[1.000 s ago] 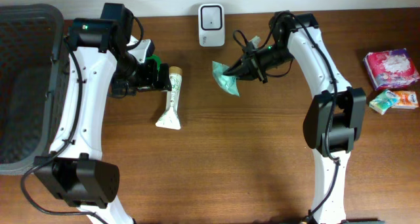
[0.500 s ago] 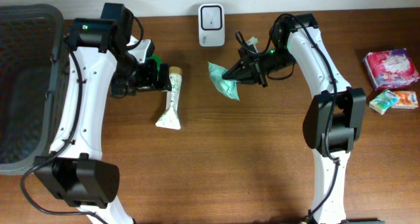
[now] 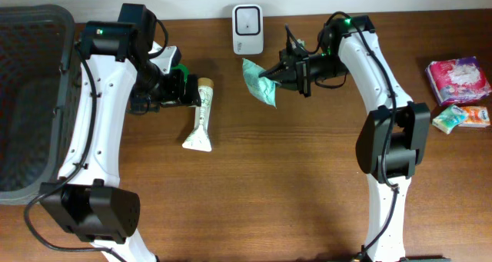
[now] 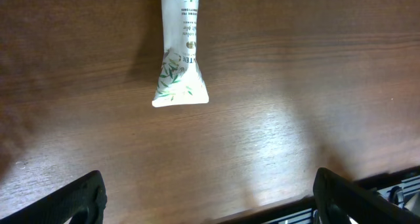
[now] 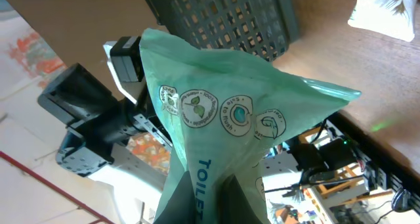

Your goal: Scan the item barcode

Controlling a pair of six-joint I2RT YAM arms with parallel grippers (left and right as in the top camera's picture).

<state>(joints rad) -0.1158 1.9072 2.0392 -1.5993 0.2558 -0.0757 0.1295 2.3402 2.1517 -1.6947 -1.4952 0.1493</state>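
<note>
**Overhead: mint-green plastic packet held beside white box scanner**

I see my right tool pinching the packet at one end, just in front of the scanner at the back of the brown wooden tabletop. My left tool stands spread wide, gripping nothing, beside a white squeeze tube lying flat.

Cropped and unreadable
The tube runs off the left wrist view's top edge, print too small to read; lettering on the green packet is cut by the right wrist view's bottom edge.
</note>
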